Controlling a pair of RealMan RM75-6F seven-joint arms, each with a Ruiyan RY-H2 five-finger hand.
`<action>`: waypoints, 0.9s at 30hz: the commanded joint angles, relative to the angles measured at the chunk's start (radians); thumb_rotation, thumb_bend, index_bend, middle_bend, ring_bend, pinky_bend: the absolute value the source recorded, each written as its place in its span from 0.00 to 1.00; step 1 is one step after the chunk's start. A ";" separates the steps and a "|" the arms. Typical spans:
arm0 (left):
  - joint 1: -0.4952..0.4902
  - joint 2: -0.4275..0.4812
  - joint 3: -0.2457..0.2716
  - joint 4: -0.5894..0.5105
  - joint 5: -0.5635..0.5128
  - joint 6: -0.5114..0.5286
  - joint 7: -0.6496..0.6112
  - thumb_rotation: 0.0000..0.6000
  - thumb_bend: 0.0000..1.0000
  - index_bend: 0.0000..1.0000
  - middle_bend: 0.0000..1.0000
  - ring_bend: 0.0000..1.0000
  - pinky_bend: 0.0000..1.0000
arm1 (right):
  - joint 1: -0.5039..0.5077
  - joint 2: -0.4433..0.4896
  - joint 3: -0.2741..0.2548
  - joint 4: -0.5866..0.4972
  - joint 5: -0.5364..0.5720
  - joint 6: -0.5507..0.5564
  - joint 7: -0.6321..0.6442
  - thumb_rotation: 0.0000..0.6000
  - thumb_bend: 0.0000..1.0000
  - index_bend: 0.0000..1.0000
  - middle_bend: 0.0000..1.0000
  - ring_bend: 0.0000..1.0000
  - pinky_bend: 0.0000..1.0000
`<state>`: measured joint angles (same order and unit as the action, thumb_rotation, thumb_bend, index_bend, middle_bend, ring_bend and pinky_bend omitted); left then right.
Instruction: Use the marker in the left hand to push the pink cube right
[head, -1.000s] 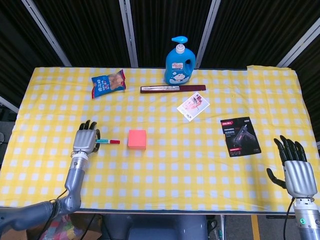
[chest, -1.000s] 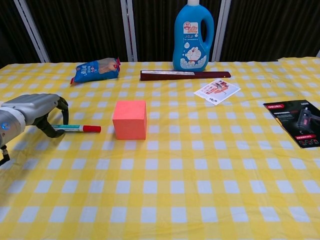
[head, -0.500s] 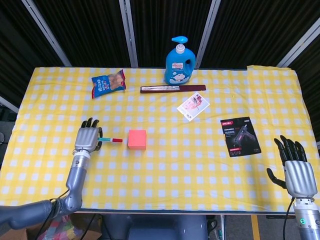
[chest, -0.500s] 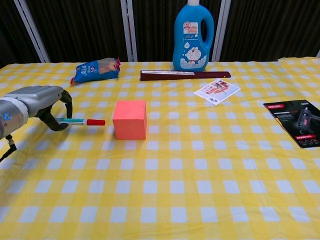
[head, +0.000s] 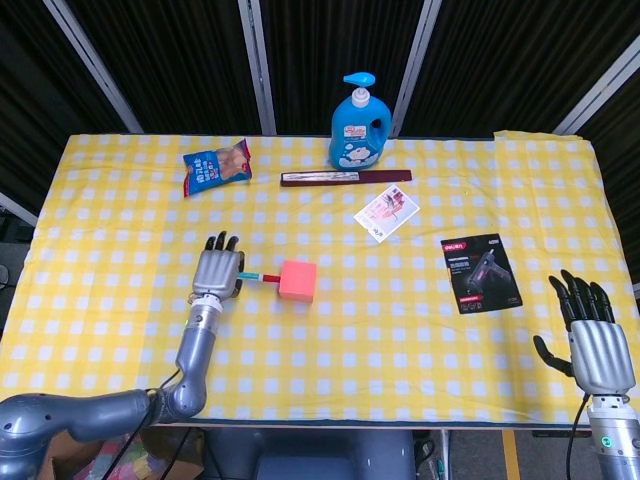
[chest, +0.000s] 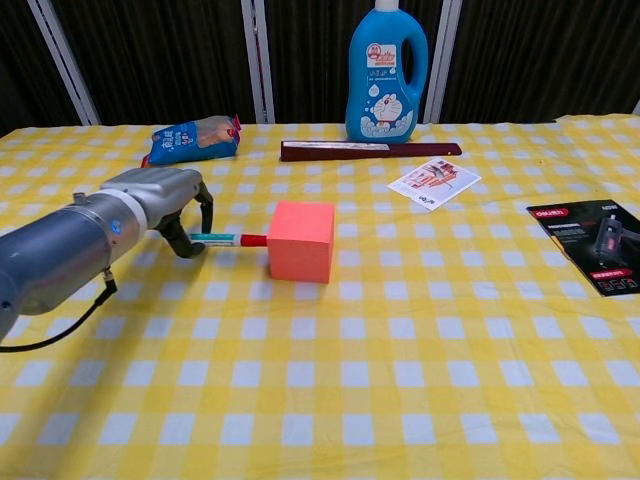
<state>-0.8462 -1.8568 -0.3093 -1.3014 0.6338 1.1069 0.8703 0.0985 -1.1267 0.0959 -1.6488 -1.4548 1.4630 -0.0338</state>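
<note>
1. One yellow-checked table (head: 420, 340) is carrying everything, and only the marker and the pink cube on it are shifting between the earlier frames and this one.
2. One left hand (head: 218, 272) is sitting further right than a second ago, its fingers curling around the marker (chest: 228, 239), which it is gripping and pointing level toward the right.
3. One right hand (head: 590, 335) is resting at the near right corner as before, showing in the head view only, palm down with fingers apart and holding nothing.
4. One blue detergent bottle (head: 359, 124) is standing upright at the far edge, unmoved.
5. One black glue-gun card (head: 481, 272) is lying flat on the right side.
6. One dark flat bar (head: 346, 177) is lying just in front of the bottle.
7. One blue snack bag (head: 216, 166) is lying at the far left.
8. One pink cube (chest: 301, 241) is sitting left of centre, having travelled right since a second ago and now turning slightly askew to the checks.
9. One white leaflet (head: 386, 212) is lying between the bar and the black card.
10. One marker is bridging hand and cube: its red tip is now touching the cube's left face, where a gap was showing earlier.
</note>
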 joint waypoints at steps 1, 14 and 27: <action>-0.043 -0.054 -0.012 0.039 -0.019 -0.012 0.027 1.00 0.48 0.55 0.12 0.00 0.10 | 0.000 0.001 0.000 0.001 0.000 0.000 0.002 1.00 0.38 0.00 0.00 0.00 0.00; -0.103 -0.124 -0.020 0.058 -0.031 0.008 0.077 1.00 0.48 0.55 0.12 0.00 0.10 | -0.001 0.004 -0.002 0.002 -0.004 0.000 0.011 1.00 0.38 0.00 0.00 0.00 0.00; -0.099 -0.074 -0.029 -0.018 -0.057 0.043 0.103 1.00 0.48 0.55 0.12 0.00 0.10 | 0.000 0.002 -0.001 -0.003 -0.001 0.000 0.002 1.00 0.38 0.00 0.00 0.00 0.00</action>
<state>-0.9427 -1.9296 -0.3371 -1.3194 0.5794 1.1500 0.9716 0.0985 -1.1245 0.0946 -1.6518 -1.4563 1.4626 -0.0316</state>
